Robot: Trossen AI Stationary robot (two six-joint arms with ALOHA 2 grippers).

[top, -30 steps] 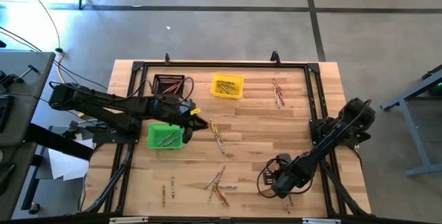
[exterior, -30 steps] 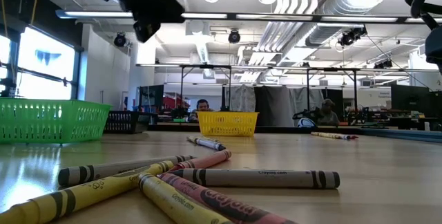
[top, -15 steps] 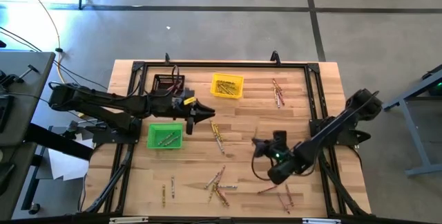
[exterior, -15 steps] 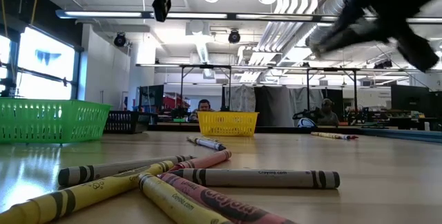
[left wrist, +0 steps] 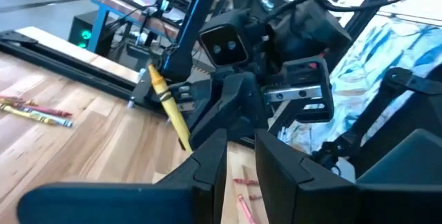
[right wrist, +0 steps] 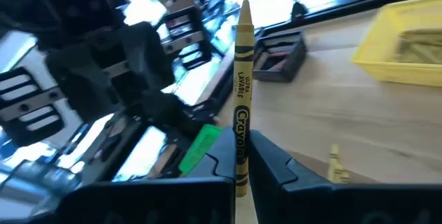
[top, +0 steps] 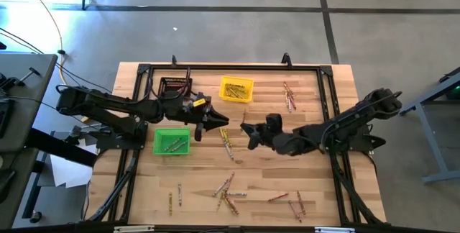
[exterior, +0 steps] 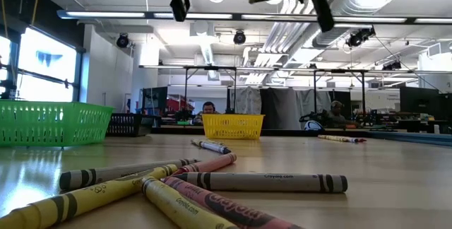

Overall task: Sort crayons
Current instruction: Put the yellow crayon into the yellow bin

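Wooden table [top: 287, 129] strewn with crayons, right gripper [right wrist: 242, 156] clamped on yellow crayon [right wrist: 242, 96] pointing straight out, left gripper [left wrist: 238, 156] narrowly open and empty.

Yellow-gold crayon [right wrist: 240, 106] with black lettering, yellow bin [top: 236, 89], green bin [top: 171, 142], black bin [top: 175, 86], pale striped wood table [top: 302, 103]

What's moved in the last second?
The right pincer swung from the table's near right up to mid-table, facing the left pincer, shut on a yellow crayon. The left pincer crept right, still empty. Bins and loose crayons stayed put.
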